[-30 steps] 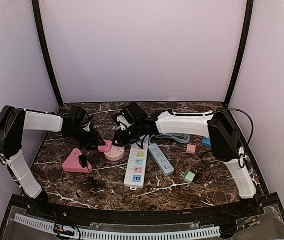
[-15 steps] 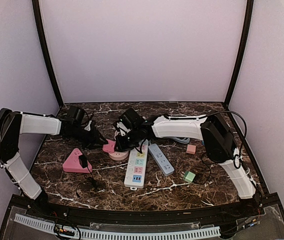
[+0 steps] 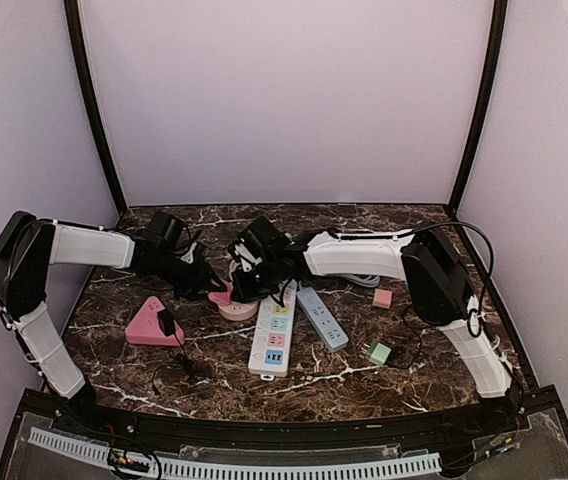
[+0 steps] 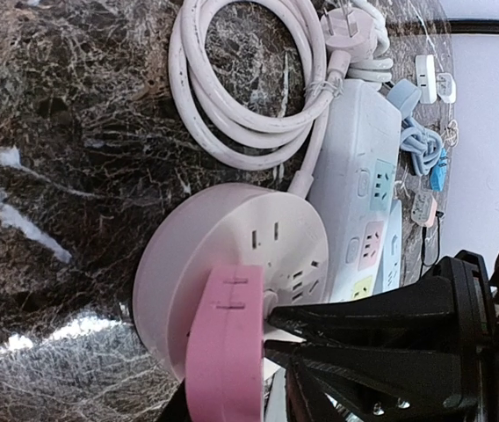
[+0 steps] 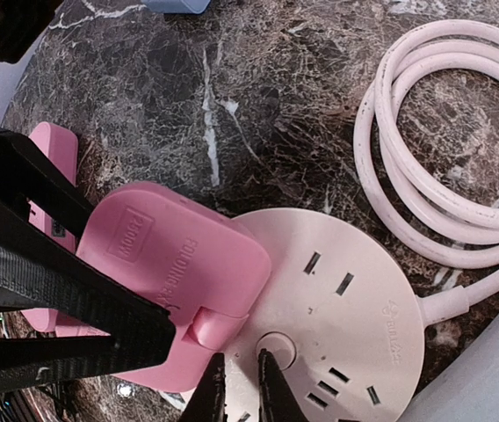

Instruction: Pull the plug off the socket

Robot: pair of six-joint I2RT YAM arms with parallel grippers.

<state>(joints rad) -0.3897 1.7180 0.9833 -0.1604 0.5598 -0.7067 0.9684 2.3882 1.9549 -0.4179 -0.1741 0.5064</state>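
Observation:
A flat pink plug (image 5: 175,281) sits in a round pale-pink socket (image 5: 337,308) on the marble table. From the left, my left gripper (image 4: 232,409) is shut on the plug (image 4: 223,352), one black finger on each flat side. My right gripper (image 5: 241,391) points down at the socket's top beside its centre button. Its fingers (image 5: 271,387) are almost together with nothing between them. From above, both grippers meet over the socket (image 3: 232,308), the left gripper (image 3: 209,283) on one side and the right gripper (image 3: 246,290) on the other.
The socket's coiled pink cable (image 5: 434,158) lies just behind it. A white power strip (image 3: 274,335) and a blue one (image 3: 322,318) lie to its right. A pink triangular socket (image 3: 149,325) holding a black plug (image 3: 167,322) lies front left. Small cubes (image 3: 378,352) sit right.
My right gripper has come down onto the round socket and its fingers have narrowed. My left gripper has tightened on the pink plug and shifted slightly right.

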